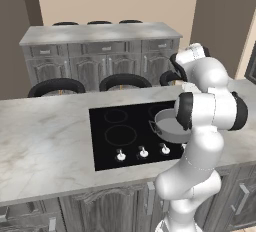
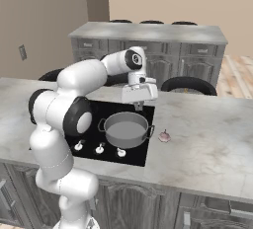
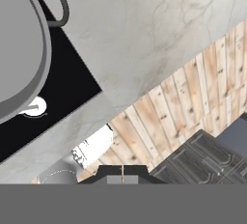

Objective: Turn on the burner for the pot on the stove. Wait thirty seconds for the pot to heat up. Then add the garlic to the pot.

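I hold the gripper (image 2: 140, 105), fingers pressed together and empty, above the pot's (image 2: 125, 129) far rim. The garlic (image 2: 164, 136) lies on the tabletop (image 2: 207, 139) just right of the pot. Next I open wide, then descend squarely over the bulb.

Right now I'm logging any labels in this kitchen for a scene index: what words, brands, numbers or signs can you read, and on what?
No readable text anywhere.
The stove: only faint ring outlines, no brand or numbers.
The white knobs: a dark mark on each, too small to read as any symbol.
The pot: plain grey metal, no label.
The garlic and the counter: no writing.
The wall plate: blank.
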Controlling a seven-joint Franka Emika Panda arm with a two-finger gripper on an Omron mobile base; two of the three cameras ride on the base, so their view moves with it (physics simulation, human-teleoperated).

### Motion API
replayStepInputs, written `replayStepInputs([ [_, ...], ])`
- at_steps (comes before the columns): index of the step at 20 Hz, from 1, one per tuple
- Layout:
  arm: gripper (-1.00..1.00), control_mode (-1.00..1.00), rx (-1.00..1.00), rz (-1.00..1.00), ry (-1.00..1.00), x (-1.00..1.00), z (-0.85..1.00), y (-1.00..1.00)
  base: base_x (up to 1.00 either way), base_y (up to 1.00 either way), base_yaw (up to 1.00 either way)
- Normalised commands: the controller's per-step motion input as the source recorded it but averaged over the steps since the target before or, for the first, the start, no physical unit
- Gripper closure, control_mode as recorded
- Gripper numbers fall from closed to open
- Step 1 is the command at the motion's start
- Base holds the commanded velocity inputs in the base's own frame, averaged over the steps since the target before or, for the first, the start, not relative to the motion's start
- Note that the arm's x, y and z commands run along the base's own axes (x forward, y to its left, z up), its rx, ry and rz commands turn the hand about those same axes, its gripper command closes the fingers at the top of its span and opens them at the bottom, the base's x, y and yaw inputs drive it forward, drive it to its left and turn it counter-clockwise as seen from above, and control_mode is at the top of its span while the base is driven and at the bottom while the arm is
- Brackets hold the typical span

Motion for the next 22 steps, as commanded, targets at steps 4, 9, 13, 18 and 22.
replayStepInputs([
  [4,1.0,-1.0,0.0,0.0,0.0,0.0,0.0,0.0,0.0,0.0,0.0],
  [9,1.0,-1.0,0.0,0.0,0.0,0.0,0.0,0.0,0.0,0.0,0.0],
  [13,1.0,-1.0,0.0,0.0,0.0,0.0,0.0,0.0,0.0,0.0,0.0],
  [18,1.0,-1.0,0.0,0.0,0.0,0.0,0.0,0.0,0.0,0.0,0.0],
  [22,1.0,-1.0,0.0,0.0,0.0,0.0,0.0,0.0,0.0,0.0,0.0],
])
